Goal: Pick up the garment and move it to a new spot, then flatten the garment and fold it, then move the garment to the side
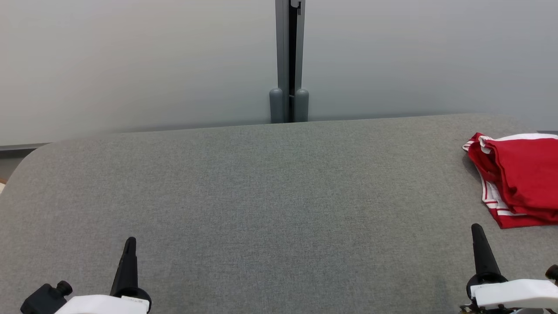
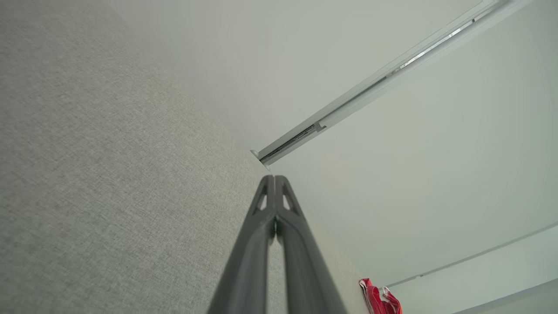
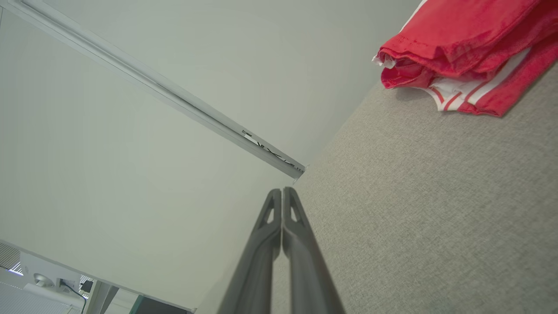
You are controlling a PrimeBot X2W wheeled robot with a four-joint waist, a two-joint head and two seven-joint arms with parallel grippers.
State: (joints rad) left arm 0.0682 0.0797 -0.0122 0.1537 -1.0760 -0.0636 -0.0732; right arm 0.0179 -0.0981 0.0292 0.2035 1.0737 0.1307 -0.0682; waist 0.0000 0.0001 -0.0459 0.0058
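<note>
Left fingers (image 1: 128, 261), right fingers (image 1: 482, 250) — together, pointing forward.

I read this as lab / test booth, not home. Work surface = wide table (image 1: 261, 196) w/ rounded corners, covered in grey woven fabric; red garment (image 1: 518, 179) lies at its right end. Behind it, plain pale partition panels (image 1: 130, 65), joined by grey metal post (image 1: 282, 52) w/ two capped feet. Right wrist view, lower left: past panel edge I see bit of room beyond (image 3: 48, 279), w/ white fixtures and dark cable, too small to ID.
</note>
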